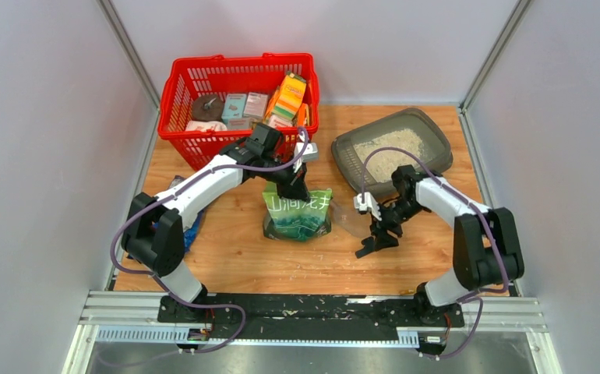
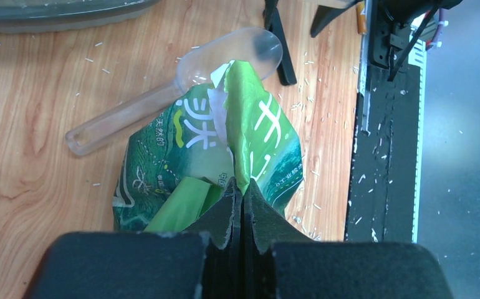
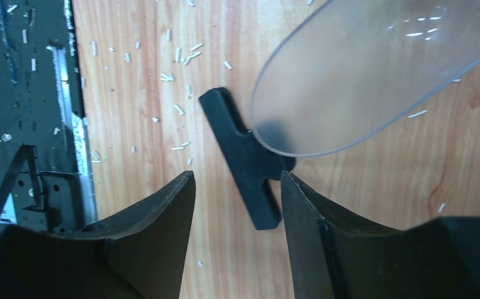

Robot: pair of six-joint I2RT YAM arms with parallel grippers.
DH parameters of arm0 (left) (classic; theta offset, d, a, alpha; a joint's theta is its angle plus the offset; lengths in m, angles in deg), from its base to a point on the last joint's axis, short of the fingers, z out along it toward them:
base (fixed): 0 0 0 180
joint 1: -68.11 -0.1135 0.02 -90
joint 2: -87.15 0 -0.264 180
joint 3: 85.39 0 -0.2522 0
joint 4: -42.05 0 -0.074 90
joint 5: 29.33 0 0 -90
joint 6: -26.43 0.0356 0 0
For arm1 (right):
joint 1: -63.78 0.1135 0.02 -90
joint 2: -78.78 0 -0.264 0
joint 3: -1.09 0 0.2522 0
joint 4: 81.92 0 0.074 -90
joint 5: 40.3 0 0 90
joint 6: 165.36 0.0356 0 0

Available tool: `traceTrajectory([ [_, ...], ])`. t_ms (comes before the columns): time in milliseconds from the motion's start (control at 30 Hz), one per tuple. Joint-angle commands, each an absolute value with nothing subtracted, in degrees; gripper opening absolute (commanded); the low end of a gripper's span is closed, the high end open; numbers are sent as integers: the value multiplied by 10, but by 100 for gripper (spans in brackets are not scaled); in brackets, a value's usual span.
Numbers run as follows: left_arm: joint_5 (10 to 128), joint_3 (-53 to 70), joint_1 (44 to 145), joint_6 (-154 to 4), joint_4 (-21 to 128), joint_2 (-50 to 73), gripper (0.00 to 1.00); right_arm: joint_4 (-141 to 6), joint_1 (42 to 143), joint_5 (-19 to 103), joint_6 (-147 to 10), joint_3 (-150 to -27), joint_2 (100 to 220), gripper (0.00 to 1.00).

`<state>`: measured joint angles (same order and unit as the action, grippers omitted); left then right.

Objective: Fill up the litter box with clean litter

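Note:
The dark grey litter box (image 1: 344,158) sits at the back right of the table, with pale clean litter (image 1: 394,148) spread inside; its rim shows in the left wrist view (image 2: 50,15). A green-and-white pouch (image 1: 297,212) stands mid-table. My left gripper (image 1: 293,187) is shut on the pouch's (image 2: 200,156) top edge, its jaws (image 2: 242,187) pinching the fold. A clear plastic scoop (image 1: 349,222) lies empty on the wood beside the pouch (image 2: 225,59). My right gripper (image 1: 375,238) is open and empty (image 3: 237,180) low over the table, near the scoop's bowl (image 3: 374,68).
A red mesh basket (image 1: 180,93) of groceries stands at the back left. A black clip (image 3: 244,156) lies on the wood between my right fingers. A blue foil bag (image 1: 192,222) lies partly under my left arm. Litter grains are scattered along the near edge (image 2: 300,106).

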<state>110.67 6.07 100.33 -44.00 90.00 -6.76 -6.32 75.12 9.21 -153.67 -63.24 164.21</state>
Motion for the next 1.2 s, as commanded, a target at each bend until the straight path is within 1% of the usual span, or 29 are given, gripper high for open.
traceTrajectory([
  [0,1129,39,1014,-442,890,-76,0,-99,749,92,-1546,-686,1680,55],
  [233,1127,39,1014,-443,888,-80,0,-77,749,112,-1555,-715,1719,54],
  [400,1128,33,1014,-441,890,-84,0,-19,749,131,-1585,-746,1774,47],
  [567,1126,25,1013,-438,896,-94,0,5,754,134,-1577,-777,1804,45],
  [867,1124,15,1005,-430,911,-100,0,21,780,160,-1580,-777,1826,43],
  [1067,1123,11,999,-431,911,-101,0,12,789,168,-1575,-767,1822,38],
  [1167,1123,10,997,-430,911,-98,0,11,797,176,-1568,-766,1828,30],
])
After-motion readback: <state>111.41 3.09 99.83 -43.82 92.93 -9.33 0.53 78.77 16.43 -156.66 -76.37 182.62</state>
